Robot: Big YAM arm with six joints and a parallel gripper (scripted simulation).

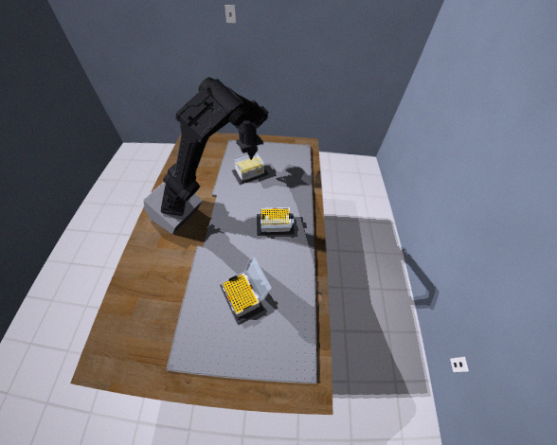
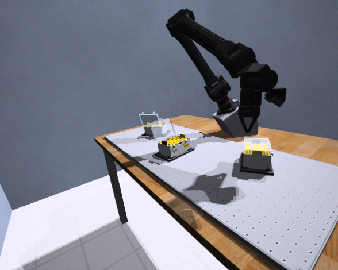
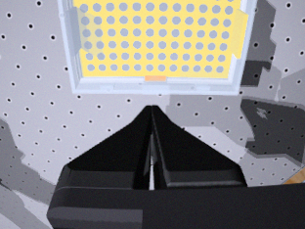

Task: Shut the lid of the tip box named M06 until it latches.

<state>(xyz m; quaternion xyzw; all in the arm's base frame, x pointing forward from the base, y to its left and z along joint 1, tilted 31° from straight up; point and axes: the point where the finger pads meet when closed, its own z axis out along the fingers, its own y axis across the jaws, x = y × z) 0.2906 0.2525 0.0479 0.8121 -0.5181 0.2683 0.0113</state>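
Three yellow-filled plastic tip boxes stand in a row on a grey perforated plate [image 1: 250, 345] lying on the wooden worktop [image 1: 125, 306]. The far box [image 1: 248, 168] sits below the black arm's end effector [image 1: 251, 151]; the middle box [image 1: 275, 219] and near box [image 1: 242, 293] stand well apart.

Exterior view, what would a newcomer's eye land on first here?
The tall black arm bends over the table's right end, its shut fingers pointing down above a tip box whose clear lid is down. Two more boxes, one in the middle and one farthest away, have lids raised.
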